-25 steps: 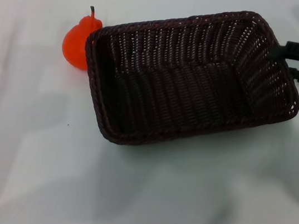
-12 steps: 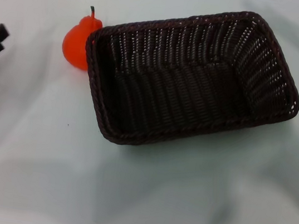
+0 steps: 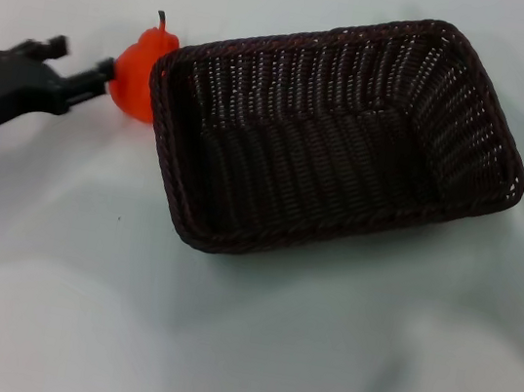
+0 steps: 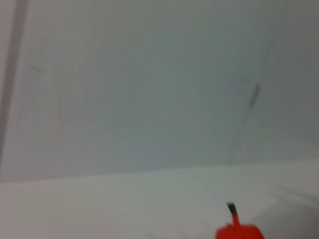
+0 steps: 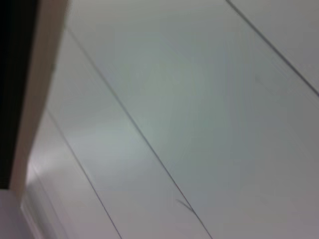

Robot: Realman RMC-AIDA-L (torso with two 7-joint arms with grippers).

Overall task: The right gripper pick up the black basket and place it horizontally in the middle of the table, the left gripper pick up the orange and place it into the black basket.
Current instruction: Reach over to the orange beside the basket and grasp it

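Taking the large rectangular dark brown-black woven wicker basket [image 3: 335, 136] as the landmark, the left tool [image 3: 100, 81], black jaws on a black wrist, reaches in level from the left edge of the head view, its arm stretched nearly flat above the plain white matte counter [image 3: 221, 338] and pointing toward the basket's left short end. Its tip lies right at the left side of the small bright orange-red, pear-shaped fruit [image 3: 141, 65], and the jaws are spread, gripping nothing. That orange stands upright on the counter with its thin dark stem up, pressed against the outside of the basket's upper-left corner; the left wrist view shows only the fruit's top and stem [image 4: 236, 230]. The basket sits on the counter in the middle of the head view, its long side running left to right with the right end turned slightly away, open side up, nothing inside. The right tool appears in no view.
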